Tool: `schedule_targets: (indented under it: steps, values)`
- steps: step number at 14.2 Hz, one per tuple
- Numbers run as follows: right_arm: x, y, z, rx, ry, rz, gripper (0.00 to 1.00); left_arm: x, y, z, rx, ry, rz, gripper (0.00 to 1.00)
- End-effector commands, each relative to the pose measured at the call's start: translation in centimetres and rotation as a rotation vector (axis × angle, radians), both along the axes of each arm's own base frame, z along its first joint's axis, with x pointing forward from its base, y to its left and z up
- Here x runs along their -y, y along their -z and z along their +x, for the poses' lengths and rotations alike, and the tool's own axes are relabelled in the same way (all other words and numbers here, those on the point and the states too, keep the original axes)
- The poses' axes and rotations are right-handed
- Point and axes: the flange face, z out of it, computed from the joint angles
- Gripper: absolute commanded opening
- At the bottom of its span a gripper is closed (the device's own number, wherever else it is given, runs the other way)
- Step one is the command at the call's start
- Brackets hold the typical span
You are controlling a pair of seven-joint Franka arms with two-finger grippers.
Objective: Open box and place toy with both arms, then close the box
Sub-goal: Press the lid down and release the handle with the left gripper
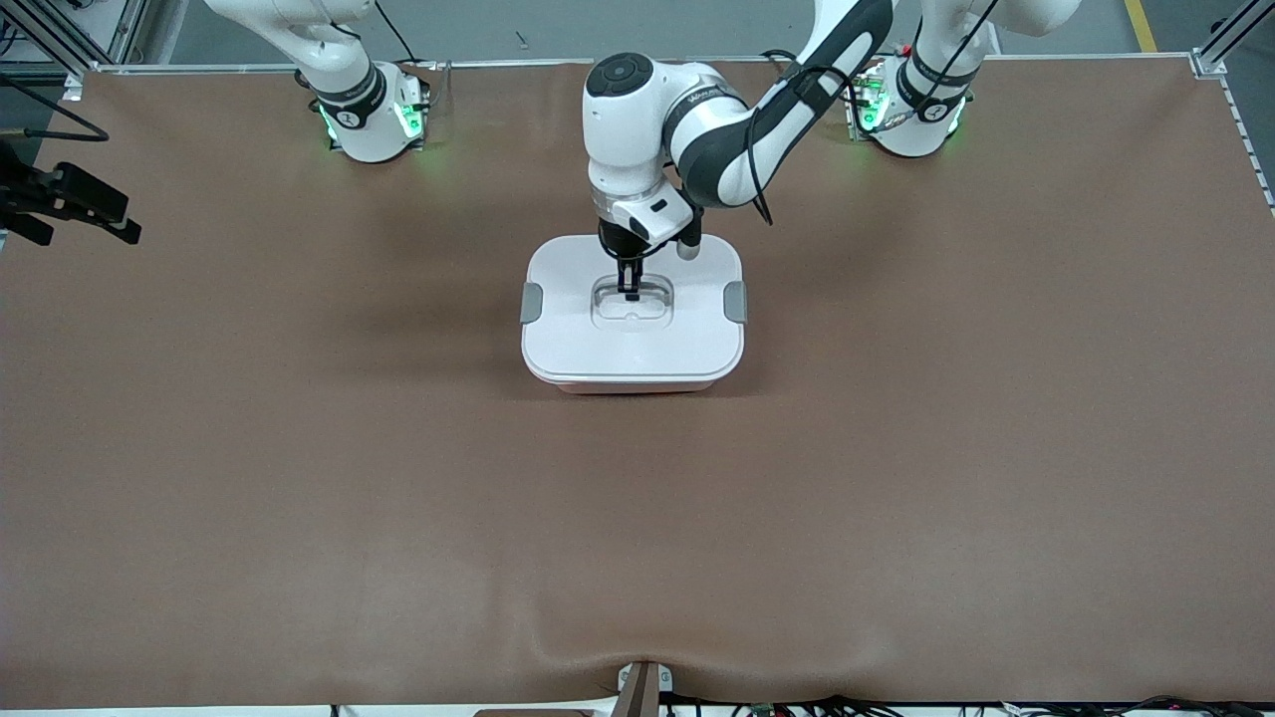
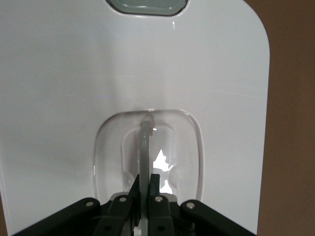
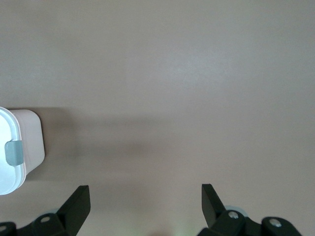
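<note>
The box [image 1: 633, 373] stands at the table's middle, its white lid [image 1: 578, 339] on and a grey clip [image 1: 532, 302] at each end. My left gripper [image 1: 630, 289] reaches down into the lid's recess. There it is shut on the clear handle [image 2: 144, 142], one black finger [image 2: 134, 189] on each side of the strip, with the left gripper [image 2: 145, 181] low in its own view. My right gripper [image 3: 145, 194] hangs open and empty over bare table toward the right arm's end. From there the box's end [image 3: 27, 142] and one clip [image 3: 15, 151] show. The toy is out of view.
My black right gripper with a cable [image 1: 70, 204] sticks in at the table's edge at the right arm's end. The brown mat [image 1: 896, 478] lies flat around the box, with a small ripple at the front edge [image 1: 637, 662].
</note>
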Motion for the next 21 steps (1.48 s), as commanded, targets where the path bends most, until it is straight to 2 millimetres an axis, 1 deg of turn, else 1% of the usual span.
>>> schedule_targets:
  steps: [1, 3, 6, 10, 13, 14, 16, 17, 20, 21]
  values:
    - [-0.3, 0.0, 0.1, 0.004, -0.003, 0.002, 1.0, 0.5, 0.1, -0.4, 0.034, -0.078, -0.018, 0.0]
    - [-0.3, -0.2, 0.0, 0.004, -0.003, 0.002, 1.0, 0.2, 0.5, -0.6, 0.031, -0.076, -0.007, 0.0]
    - [-0.2, -0.3, 0.1, 0.011, 0.001, 0.0, 1.0, 0.1, 0.7, -0.6, 0.03, -0.076, -0.004, 0.0]
    - [-0.5, -0.2, 0.4, 0.022, -0.006, -0.001, 1.0, -0.1, 1.0, -0.7, 0.04, -0.065, 0.009, 0.0]
    - [-0.8, 0.5, 0.7, 0.011, -0.011, 0.0, 1.0, 0.1, 0.8, -0.7, 0.038, -0.071, 0.002, 0.0]
    - [-0.5, 1.2, 1.2, 0.002, -0.006, 0.0, 1.0, 0.1, 0.8, -0.6, 0.041, -0.101, -0.005, 0.0]
    - [-0.5, 1.5, 1.5, 0.002, -0.006, 0.0, 1.0, 0.1, 1.0, -0.6, 0.057, -0.127, -0.006, 0.0]
    - [-0.6, 1.6, 1.5, -0.001, -0.008, 0.0, 1.0, 0.2, 1.5, -0.5, 0.057, -0.124, 0.001, 0.0]
    - [0.5, 1.6, 1.4, -0.002, 0.005, 0.002, 1.0, 0.5, 1.0, -0.1, 0.063, -0.165, -0.03, 0.0]
    - [0.6, 1.7, 1.4, -0.004, 0.006, 0.002, 1.0, 0.7, 1.5, -0.3, 0.06, -0.162, -0.029, 0.0]
